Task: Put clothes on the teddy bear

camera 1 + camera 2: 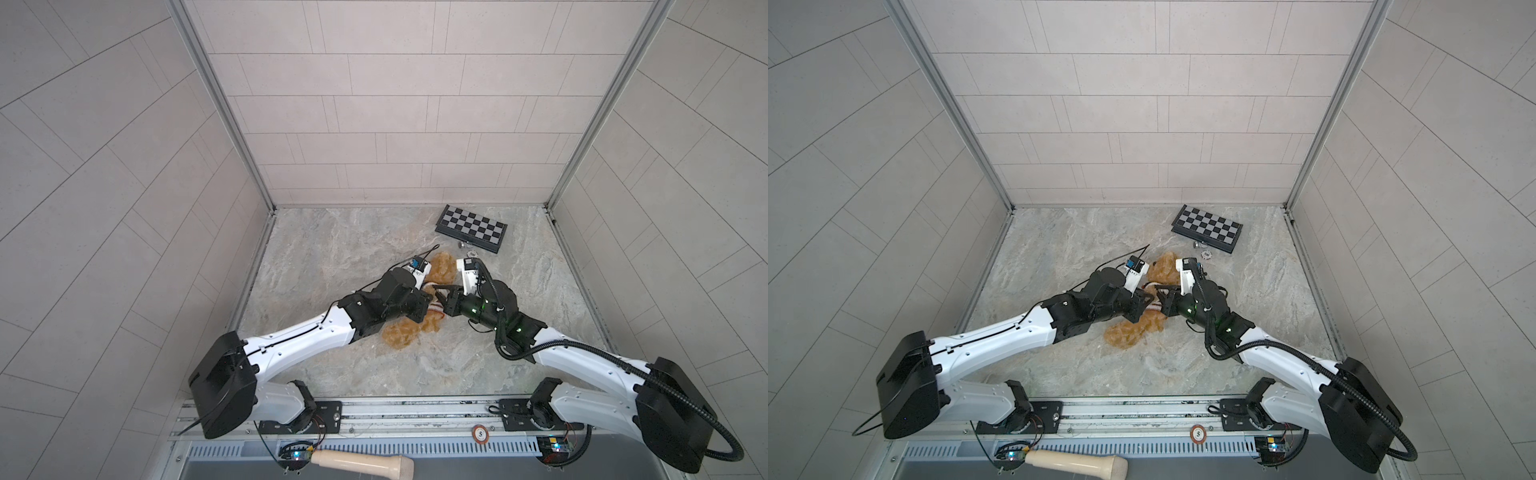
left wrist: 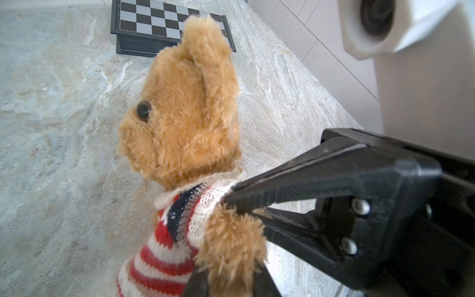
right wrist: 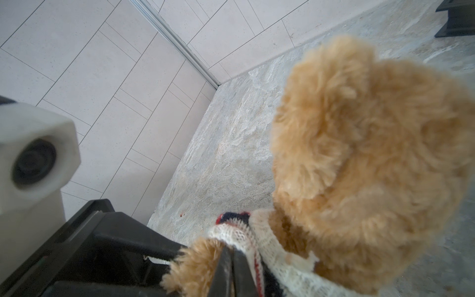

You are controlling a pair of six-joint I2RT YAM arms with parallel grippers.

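The teddy bear (image 1: 442, 268) lies on the marble table (image 1: 332, 257), head toward the back wall and legs toward the front, seen in both top views (image 1: 1165, 270). A red-and-white striped sweater (image 2: 164, 257) covers its chest and one shoulder. My left gripper (image 2: 231, 285) has its fingers pressed on either side of the bear's furry arm. My right gripper (image 3: 232, 250) is shut on the sweater's white knit edge (image 3: 277, 246) at the shoulder, just beside that arm. From above, both grippers (image 1: 430, 297) (image 1: 438, 291) meet over the bear's torso and hide most of it.
A folded chessboard (image 1: 471, 228) sits at the back right, with a small metal piece (image 1: 461, 245) and a disc (image 1: 471, 254) in front of it. A poker chip (image 1: 481, 434) rests on the front rail. A wooden handle (image 1: 361, 461) lies below the rail.
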